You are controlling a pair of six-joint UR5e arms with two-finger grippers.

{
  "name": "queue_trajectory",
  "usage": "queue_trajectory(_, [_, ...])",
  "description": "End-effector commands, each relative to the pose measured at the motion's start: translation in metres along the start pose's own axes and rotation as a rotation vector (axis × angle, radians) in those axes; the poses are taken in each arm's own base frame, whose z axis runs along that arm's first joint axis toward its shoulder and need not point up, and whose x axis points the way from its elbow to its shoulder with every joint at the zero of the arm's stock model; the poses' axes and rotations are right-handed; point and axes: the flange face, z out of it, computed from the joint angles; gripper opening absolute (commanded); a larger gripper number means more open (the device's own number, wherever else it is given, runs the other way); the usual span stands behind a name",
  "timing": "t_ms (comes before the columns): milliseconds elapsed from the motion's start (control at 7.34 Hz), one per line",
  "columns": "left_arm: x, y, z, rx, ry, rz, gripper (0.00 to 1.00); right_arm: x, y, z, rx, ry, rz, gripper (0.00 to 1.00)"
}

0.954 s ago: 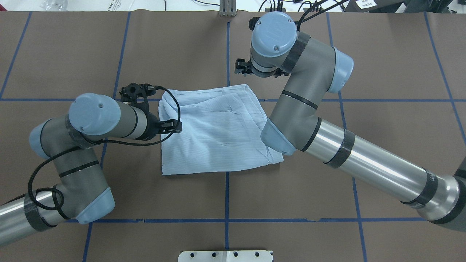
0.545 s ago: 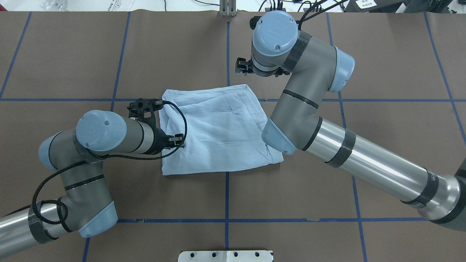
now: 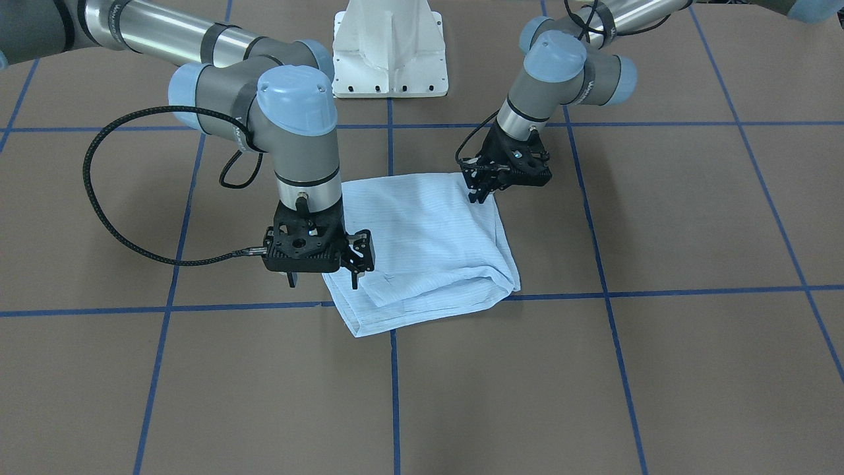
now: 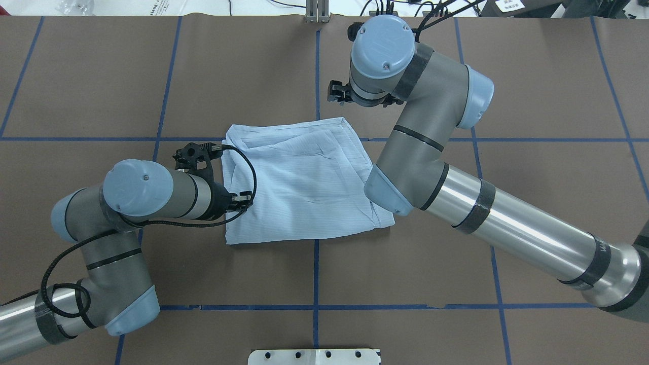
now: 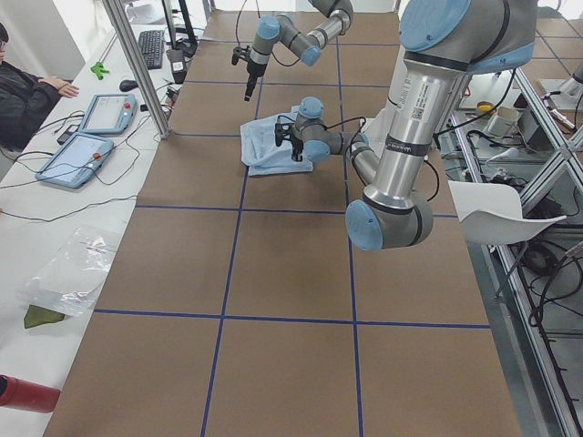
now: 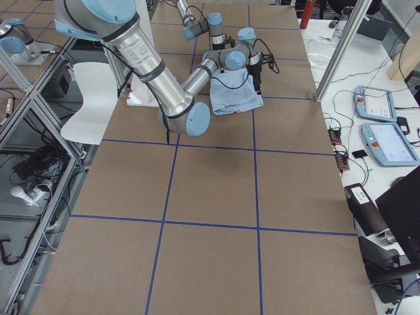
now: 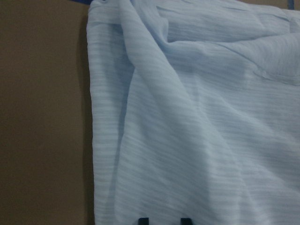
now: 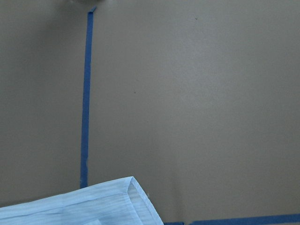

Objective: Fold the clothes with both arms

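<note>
The light-blue shirt (image 4: 304, 187) (image 3: 428, 244) lies folded into a rough square on the brown table cover. My left gripper (image 4: 245, 200) (image 3: 481, 196) points down at the near part of the shirt's left edge. In the left wrist view its two tips (image 7: 164, 221) stand a small way apart just over the cloth (image 7: 197, 117), holding nothing. My right gripper (image 4: 334, 94) (image 3: 323, 280) hangs open well above the table, beyond the shirt's far edge. Only a shirt corner (image 8: 93, 206) shows in the right wrist view.
Blue tape lines (image 4: 315, 274) divide the brown cover into squares. The white pedestal base (image 3: 389, 53) stands at the robot's side of the table. A seated person (image 5: 23, 91) and two tablets (image 5: 96, 114) are at a side desk.
My left gripper has moved along the shirt's left edge toward the robot. The shirt's far left corner lies as it did a second ago. The right arm has barely moved.
</note>
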Motion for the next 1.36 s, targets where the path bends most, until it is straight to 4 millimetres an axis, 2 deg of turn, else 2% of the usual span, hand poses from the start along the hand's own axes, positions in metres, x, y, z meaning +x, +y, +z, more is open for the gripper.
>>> queue_trajectory(0, [0.002,0.0,-0.015,0.006,0.02,0.004,0.0,0.0,0.0,0.001,-0.001,0.001,0.0,1.0])
queue_trajectory(136, [-0.027,0.007,-0.012,-0.011,-0.016,0.007,0.0,0.0,0.0,0.0,0.002,-0.001,-0.001,1.0])
queue_trajectory(273, [-0.034,0.008,-0.01,-0.013,-0.027,0.006,0.21,0.0,0.0,0.0,0.0,0.0,0.0,1.0])
queue_trajectory(409, [-0.036,0.008,-0.005,-0.011,-0.038,0.003,0.31,0.0,0.0,0.0,0.001,-0.002,-0.001,1.0])
queue_trajectory(681, [-0.031,0.01,-0.003,-0.014,-0.032,0.006,0.31,0.0,0.0,0.0,0.002,-0.001,-0.001,1.0])
queue_trajectory(954, [-0.034,0.01,0.003,-0.017,-0.039,0.008,0.31,0.003,0.002,0.004,0.001,0.005,-0.001,1.0])
queue_trajectory(1090, [-0.033,0.01,0.003,-0.016,-0.038,0.009,0.27,0.005,0.003,0.005,0.001,0.007,-0.001,1.0])
queue_trajectory(1226, [-0.031,0.01,0.001,-0.019,-0.023,0.01,0.1,0.006,0.003,0.006,0.001,0.009,-0.001,1.0])
